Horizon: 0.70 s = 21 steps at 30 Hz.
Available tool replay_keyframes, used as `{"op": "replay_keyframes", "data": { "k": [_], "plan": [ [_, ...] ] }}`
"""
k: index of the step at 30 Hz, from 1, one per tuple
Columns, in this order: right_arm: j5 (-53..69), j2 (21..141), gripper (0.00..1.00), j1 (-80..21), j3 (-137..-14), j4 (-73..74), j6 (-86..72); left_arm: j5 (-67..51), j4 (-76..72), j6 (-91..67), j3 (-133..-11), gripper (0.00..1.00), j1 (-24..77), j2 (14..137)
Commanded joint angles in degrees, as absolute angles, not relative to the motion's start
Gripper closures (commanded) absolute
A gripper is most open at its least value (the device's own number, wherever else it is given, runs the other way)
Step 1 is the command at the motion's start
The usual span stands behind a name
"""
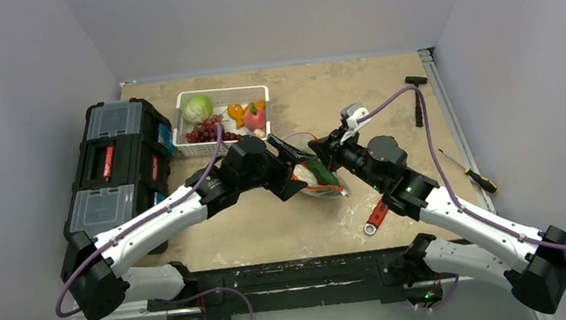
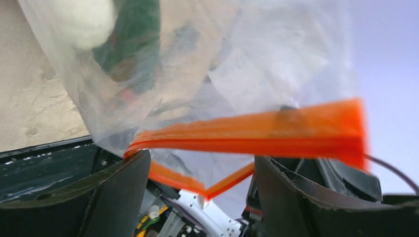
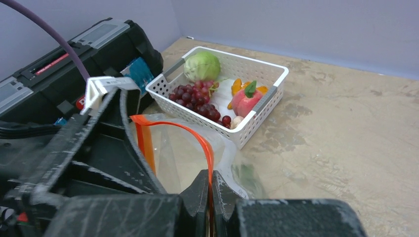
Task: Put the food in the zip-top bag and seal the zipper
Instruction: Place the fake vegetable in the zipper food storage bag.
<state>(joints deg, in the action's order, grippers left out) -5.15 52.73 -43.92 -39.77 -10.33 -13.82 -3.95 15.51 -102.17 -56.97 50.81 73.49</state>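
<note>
While right end effector point(image 3: 211, 181) clamps orange-red zipper strip point(image 2: 276, 129) of clear floppy plastic bag point(image 2: 257, 64), left end effector point(image 2: 200, 165) hangs released; I'd hold mouth taut, fetch dark red toy grapes point(image 3: 195, 96) next.

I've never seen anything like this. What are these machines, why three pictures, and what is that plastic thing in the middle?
These are two robot arms bolted to a table, each ending in a two-finger claw. The wide picture looks down from above; the other two come from a camera on each wrist. On the table are a white basket of toy fruit and vegetables, a black toolbox, a wrench and a screwdriver. The plastic thing is a clear bag with an orange strip along its mouth; a few pieces are already inside. The right claw is pinched shut on that strip. The left claw stands open, gripping nothing.
</note>
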Motion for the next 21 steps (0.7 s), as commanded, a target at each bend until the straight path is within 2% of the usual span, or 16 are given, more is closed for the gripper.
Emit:
{"op": "replay_keyframes", "data": {
  "k": [1,9,15,21],
  "plan": [
    [-5.12,51.79,1.00,-44.21,-39.60,-13.08,-13.78,-5.68,15.93,-92.35,-58.93,0.23,51.16,67.94],
    [-5.59,52.12,1.00,-44.21,-39.60,-13.01,-13.91,-3.55,13.87,-78.98,-52.71,0.27,51.05,57.58],
    [-12.51,53.05,1.00,-44.16,-40.27,-10.59,-14.92,1.00,34.58,-61.60,-65.20,0.24,50.12,57.64],
    [-17.35,51.72,1.00,-44.21,-40.01,-9.09,-15.86,6.38,40.99,-54.19,-66.90,0.22,48.75,56.29]
  ]
}}
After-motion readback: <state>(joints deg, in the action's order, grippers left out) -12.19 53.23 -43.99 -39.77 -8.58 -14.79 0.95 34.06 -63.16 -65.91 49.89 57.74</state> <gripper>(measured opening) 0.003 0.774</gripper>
